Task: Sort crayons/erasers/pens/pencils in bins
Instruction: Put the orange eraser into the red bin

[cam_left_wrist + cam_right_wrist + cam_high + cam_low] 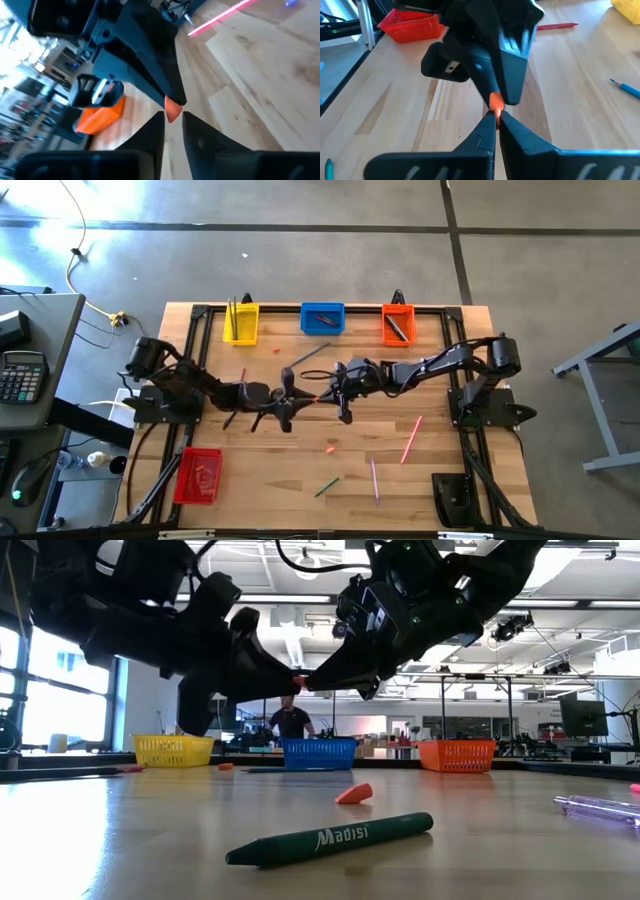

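Step in hand: a handover in mid-air above the table's centre; the left gripper point(296, 402) and right gripper point(336, 393) meet tip to tip on 1 small orange-pink eraser point(496, 101).
Jaws: the right gripper's fingers are clenched on the eraser; the left gripper's fingers sit narrowly apart around it, and I cannot tell whether they are pressing yet.
Next move: I judge 1 gripper must grip firmly before the other lets go, then carry the eraser to its bin.
Bins: 4; yellow point(241, 325), blue point(322, 319), orange point(398, 324) along the far edge; red point(198, 476) at the near left.
Loose on table: 1 green crayon point(330, 839); 2 eraser pieces point(354, 794); 2 pink pens point(411, 439); others too small to count.
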You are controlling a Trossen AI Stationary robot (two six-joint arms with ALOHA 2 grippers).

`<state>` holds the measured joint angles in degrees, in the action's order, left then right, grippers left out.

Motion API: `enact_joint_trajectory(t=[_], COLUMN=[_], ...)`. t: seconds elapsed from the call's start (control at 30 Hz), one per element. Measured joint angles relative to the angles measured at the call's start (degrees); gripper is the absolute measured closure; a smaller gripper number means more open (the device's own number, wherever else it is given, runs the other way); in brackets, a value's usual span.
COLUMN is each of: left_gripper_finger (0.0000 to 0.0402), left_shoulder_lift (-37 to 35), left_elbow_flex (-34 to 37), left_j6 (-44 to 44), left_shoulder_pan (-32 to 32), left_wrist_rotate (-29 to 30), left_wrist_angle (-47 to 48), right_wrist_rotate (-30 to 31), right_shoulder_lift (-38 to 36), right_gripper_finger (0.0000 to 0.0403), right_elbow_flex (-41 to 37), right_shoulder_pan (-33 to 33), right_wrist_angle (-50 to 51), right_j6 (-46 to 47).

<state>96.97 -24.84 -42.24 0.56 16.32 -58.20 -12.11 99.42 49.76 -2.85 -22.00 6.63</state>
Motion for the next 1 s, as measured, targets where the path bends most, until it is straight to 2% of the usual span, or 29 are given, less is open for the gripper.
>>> enact_joint_trajectory(t=[0.2,0.33,0.8,0.9,1.0], left_gripper_finger=[0.0307,0.0305,0.0382,0.0396,0.0398], left_shoulder_lift=[0.0,0.0,0.0,0.0,0.0], left_elbow_flex=[0.0,0.0,0.0,0.0,0.0], left_j6=[-4.79,-6.2,-6.4,-6.41,-6.43], left_shoulder_pan=[1.33,1.4,1.74,1.82,1.86], left_wrist_rotate=[2.11,2.07,0.74,0.72,0.67], left_wrist_angle=[-1.32,-2.09,-1.83,-1.8,-1.78], right_wrist_rotate=[-0.04,-0.08,-1.89,-2.14,-2.34], right_shoulder_lift=[0.0,0.0,0.0,0.0,0.0], right_gripper_finger=[0.0402,0.0402,0.0399,0.0382,0.0348], right_elbow_flex=[0.0,0.0,0.0,0.0,0.0], right_shoulder_pan=[0.0,0.0,0.0,0.33,0.88], right_wrist_angle=[-0.11,-0.14,-1.61,-1.62,-1.95], right_j6=[0.0,0.0,2.38,2.02,1.05])
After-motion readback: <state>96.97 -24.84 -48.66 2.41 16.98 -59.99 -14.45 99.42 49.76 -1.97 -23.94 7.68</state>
